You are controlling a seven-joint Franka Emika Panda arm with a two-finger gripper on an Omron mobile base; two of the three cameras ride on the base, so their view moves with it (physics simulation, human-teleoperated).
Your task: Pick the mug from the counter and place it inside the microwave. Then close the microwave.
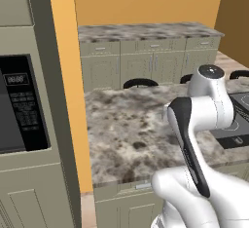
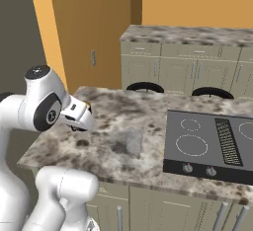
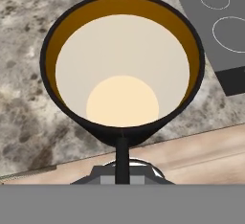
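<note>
**Mug pinched by the handle above the stone surface**

In the hand view the gripper [image 3: 122, 158] has its two dark fingers pressed together on the handle of the small black cylindrical mug [image 3: 123, 70], pinching the handle between them. The mug's open mouth faces the camera, right in front of the gripper: a black outer wall, a tan-orange band inside the rim, a pale cream interior and a lighter round bottom. Whether the mug rests on anything cannot be told from this view.

Beyond the mug lies the grey-brown mottled stone surface [image 3: 28, 98], and past the gripper to the upper right of that view sits the dark grey flat cooktop [image 3: 217, 22] with white ring markings. A strip of pale wooden floor [image 3: 201, 151] shows just beside the gripper, beneath the surface edge.

In the right base view the white arm's wrist reaches over the near left corner of the surface [image 2: 123, 126], and a sliver of the mug's tan top [image 2: 88, 107] shows at the end of the hand. A faint clear drinking glass [image 2: 132, 142] stands on the surface, apart from the gripper toward the cooktop [image 2: 210, 143].

In the left base view the large black built-in microwave [image 1: 19, 105], framed in beige cabinetry, stands well apart from the arm, across the gap at the surface's [image 1: 131, 134] end; its button panel and display are visible.
</note>
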